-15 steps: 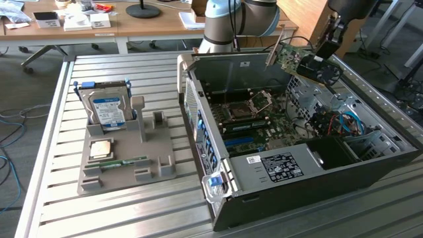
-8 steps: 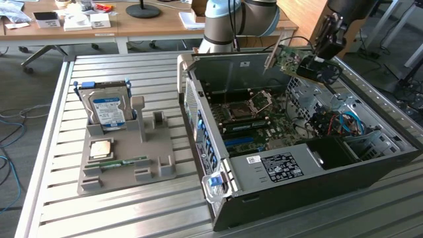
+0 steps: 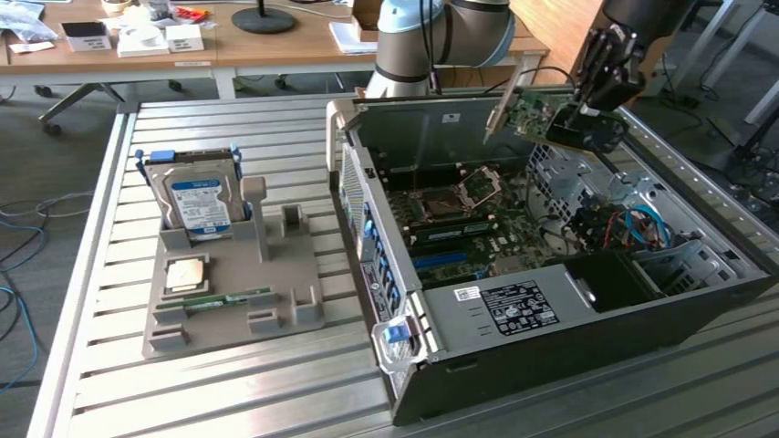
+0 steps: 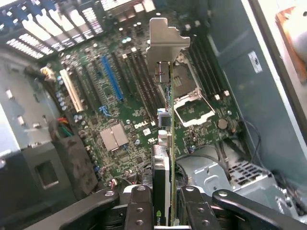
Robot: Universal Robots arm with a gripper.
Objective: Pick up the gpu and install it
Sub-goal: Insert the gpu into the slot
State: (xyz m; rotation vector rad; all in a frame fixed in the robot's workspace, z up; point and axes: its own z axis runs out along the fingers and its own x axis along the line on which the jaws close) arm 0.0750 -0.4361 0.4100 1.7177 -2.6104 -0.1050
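The open computer case (image 3: pixel 572 338) lies on its side by the desk's (image 3: pixel 244 392) near edge, at the exterior view's right. Its nearest corner is in full view, and a black shroud inside hides part of the green motherboard (image 3: pixel 469 214). The desk is ribbed silver metal in long slats. Toward its edge at the exterior view's left sits a grey moulded holder (image 3: pixel 262 306) with a slim green RAM stick (image 3: pixel 232 298) lying flat, a square silvery processor (image 3: pixel 189 272) and, farther back, a blue-labelled hard drive (image 3: pixel 201 205) standing upright. Over the far end of the case the black gripper (image 3: pixel 572 123) hangs in the air, its jaws partly closed on the gpu (image 3: pixel 526 111), one pressing each face. The card is tilted, clear of the motherboard, with its silvery bracket leading. From the wrist the gpu (image 4: pixel 170 143) shows edge-on between the fingers (image 4: pixel 139 206), and its far face is hidden. At the desk's far edge stands the arm's pale grey base (image 3: pixel 426 36), its upper part cut off. Beyond it is a second, wooden desk (image 3: pixel 305 41) on a grey floor, holding small items too small to make out.
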